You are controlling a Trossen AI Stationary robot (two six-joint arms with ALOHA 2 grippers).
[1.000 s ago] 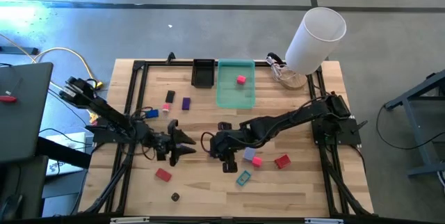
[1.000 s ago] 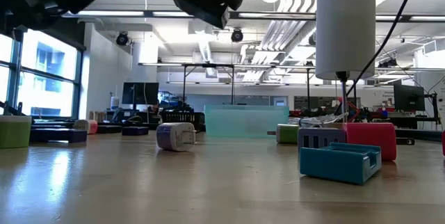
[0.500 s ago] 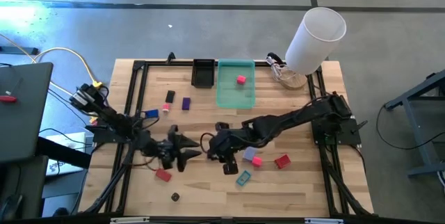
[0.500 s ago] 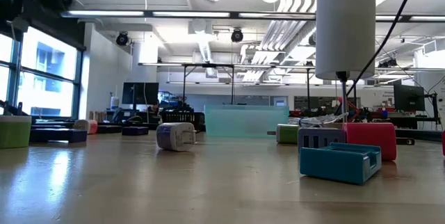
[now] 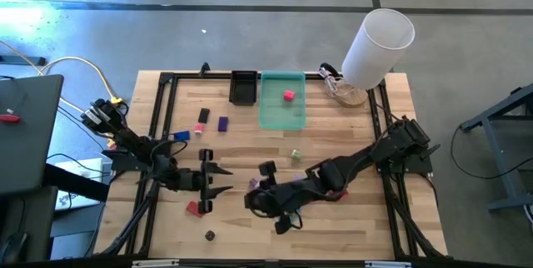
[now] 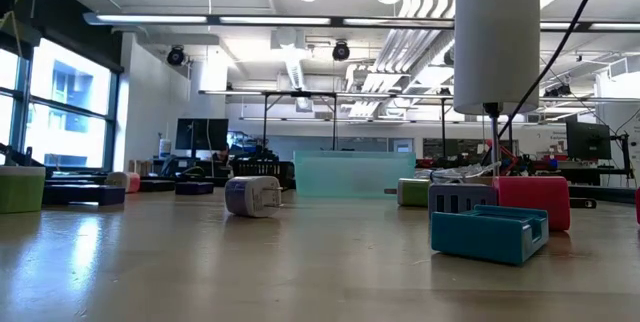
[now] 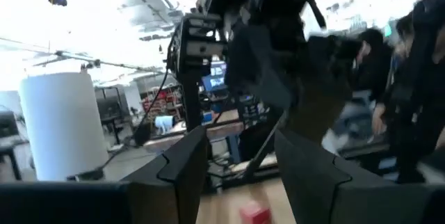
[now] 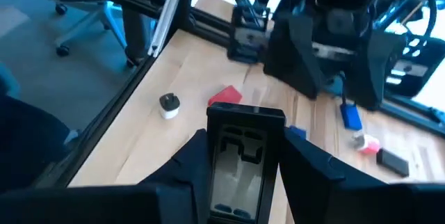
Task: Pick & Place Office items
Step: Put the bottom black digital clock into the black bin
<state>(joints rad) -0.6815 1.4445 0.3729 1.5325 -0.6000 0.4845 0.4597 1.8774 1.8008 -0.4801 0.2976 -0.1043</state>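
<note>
Jaws, right arm: right jaws (image 5: 252,203) well above the counter's (image 5: 350,235) middle, pointed at the other arm. In the right wrist view they appear closed on a black rectangular hollow piece (image 8: 245,147), carried flat between the fingers, probably so that it rides level toward a tray.

Jaws, left arm: left jaws (image 5: 218,182) facing the right jaws across a short gap, parted and holding nothing. They look poised for a pick, not for a carry.

Red block (image 5: 193,209): on the counter just beside the left jaws, on their outer side. It is the nearest loose office item to them.

Small round black-and-white piece (image 5: 210,235): near both jaws, toward the counter's front edge, clear of either arm.

Teal open-sided block (image 6: 490,234), red block (image 6: 533,200), grey-purple block (image 6: 455,197): seen clearly only in the low view. From above, the right arm partly hides that spot, so its forearm stands in the way of reaching them.

Small green piece (image 5: 296,156): beyond the right jaws, between them and the trays.

Blue piece (image 5: 181,136), pink-and-white piece (image 5: 200,128), black bar (image 5: 203,115), purple block (image 5: 223,123): a cluster beyond the left jaws, unobstructed.

Translucent green tray (image 5: 265,114): well beyond both jaws, holding one pink cube (image 5: 288,95). Small black tray (image 5: 233,89) touches its side.

Tall white cylinder (image 5: 379,47): farthest, at the counter's back corner, out of either path.
</note>
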